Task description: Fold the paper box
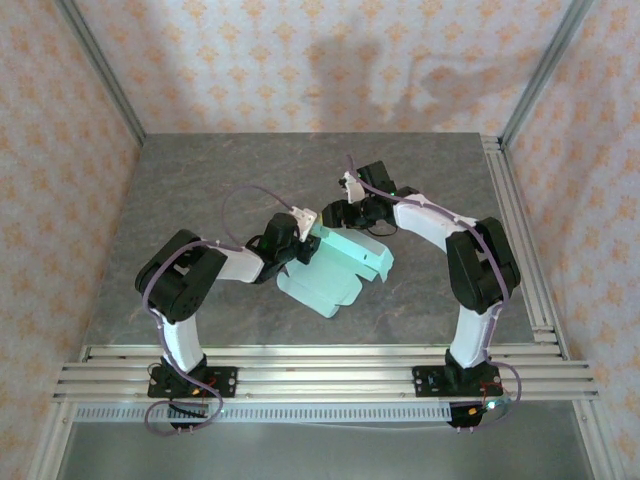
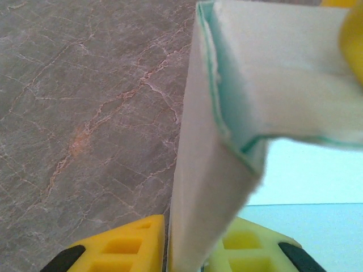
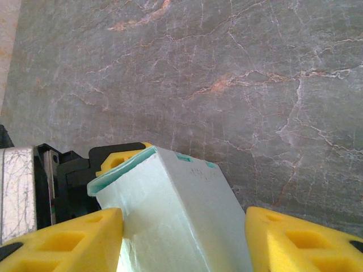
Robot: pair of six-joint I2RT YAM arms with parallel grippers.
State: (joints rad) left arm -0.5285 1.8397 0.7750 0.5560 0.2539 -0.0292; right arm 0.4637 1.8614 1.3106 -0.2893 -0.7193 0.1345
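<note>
Beside the paper box (image 1: 335,268), the left gripper (image 2: 193,249) pinches one raised wall, seemingly steadying it; the right gripper (image 3: 184,238) straddles another, fingers apart.

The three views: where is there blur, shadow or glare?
Top external view: sharp; soft arm shadows fall on the back wall. Left wrist view: the paper box is blurred from closeness, with a yellow smear at upper right. Right wrist view: the table is sharp, the fingers slightly soft; no glare.
</note>
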